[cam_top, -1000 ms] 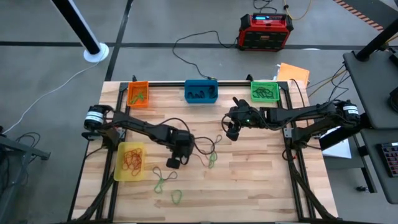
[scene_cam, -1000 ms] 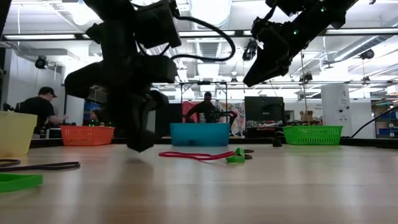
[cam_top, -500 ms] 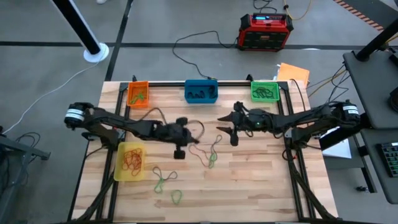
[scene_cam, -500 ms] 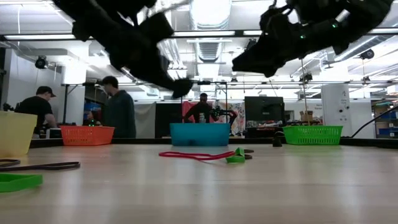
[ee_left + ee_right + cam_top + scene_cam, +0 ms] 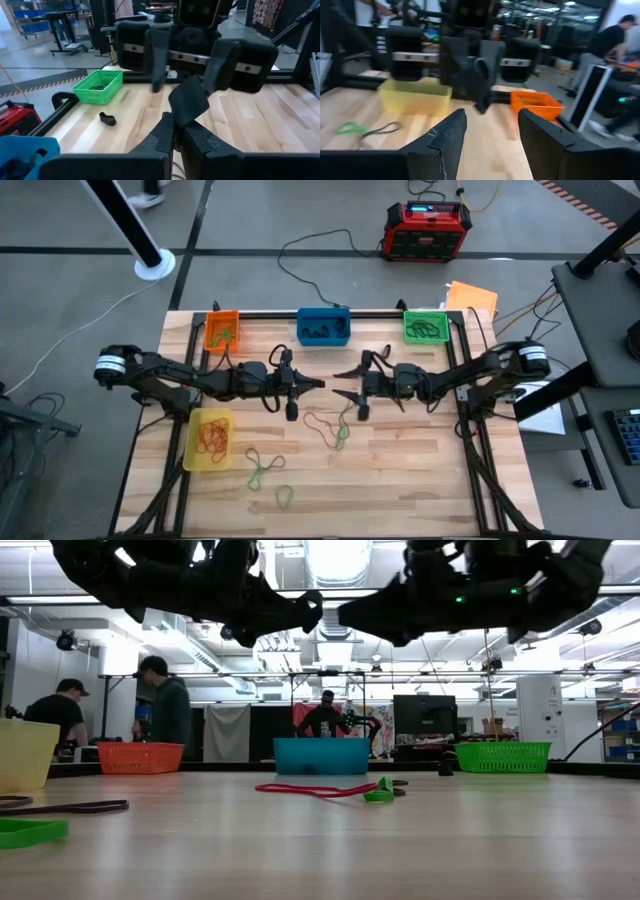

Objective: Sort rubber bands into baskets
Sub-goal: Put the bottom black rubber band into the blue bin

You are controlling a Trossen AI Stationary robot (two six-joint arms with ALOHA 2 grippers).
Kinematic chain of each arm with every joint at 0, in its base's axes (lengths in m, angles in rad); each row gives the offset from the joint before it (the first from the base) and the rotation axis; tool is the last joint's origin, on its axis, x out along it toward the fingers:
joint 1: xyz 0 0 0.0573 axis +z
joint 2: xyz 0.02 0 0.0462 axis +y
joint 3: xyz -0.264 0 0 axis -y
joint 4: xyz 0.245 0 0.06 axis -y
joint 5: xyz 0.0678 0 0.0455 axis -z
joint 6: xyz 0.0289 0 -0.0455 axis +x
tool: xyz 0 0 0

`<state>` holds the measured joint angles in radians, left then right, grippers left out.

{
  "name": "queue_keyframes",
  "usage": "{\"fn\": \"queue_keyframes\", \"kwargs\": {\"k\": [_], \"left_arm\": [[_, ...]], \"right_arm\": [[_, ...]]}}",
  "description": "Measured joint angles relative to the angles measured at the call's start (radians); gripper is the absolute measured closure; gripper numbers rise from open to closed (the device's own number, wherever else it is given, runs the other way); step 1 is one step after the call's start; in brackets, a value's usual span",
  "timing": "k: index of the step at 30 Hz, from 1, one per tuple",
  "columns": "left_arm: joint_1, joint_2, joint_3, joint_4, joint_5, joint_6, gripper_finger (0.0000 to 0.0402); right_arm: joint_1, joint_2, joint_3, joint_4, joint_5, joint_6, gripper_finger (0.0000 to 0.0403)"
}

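Observation:
Both grippers hang level above the table's middle, tip to tip. My left gripper is shut; a black band shows between its fingers. My right gripper is open and holds nothing. Loose rubber bands lie flat on the wood: a green and red-brown tangle below the grippers, and green loops toward the near edge. The baskets stand on the table: orange, blue and green along the far edge, yellow at the left, with bands inside.
A red-and-black power box sits on the floor beyond the table, with black cables trailing from it. A small black object lies near the green basket. People stand in the room behind the table. Bare wood lies at the near right.
My left gripper has risen from just above the table near the yellow basket, gone toward the far right, and tipped from pointing down to level. My right gripper has tipped from slanting down to level and moved toward the table's left. They now face each other.

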<state>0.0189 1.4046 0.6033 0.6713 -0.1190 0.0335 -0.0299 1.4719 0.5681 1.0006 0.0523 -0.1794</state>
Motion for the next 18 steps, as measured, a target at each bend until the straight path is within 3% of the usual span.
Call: {"fn": "queue_keyframes", "kwargs": {"k": [10, 18], "left_arm": [[0.002, 0.005, 0.0, 0.002, 0.0, -0.027, 0.0401], [0.003, 0.005, -0.016, -0.002, 0.0, -0.025, 0.0401]], "right_arm": [[-0.002, 0.133, 0.15, 0.015, -0.002, -0.041, 0.0227], [-0.004, 0.139, 0.175, -0.003, -0.023, -0.042, 0.0239]]}}
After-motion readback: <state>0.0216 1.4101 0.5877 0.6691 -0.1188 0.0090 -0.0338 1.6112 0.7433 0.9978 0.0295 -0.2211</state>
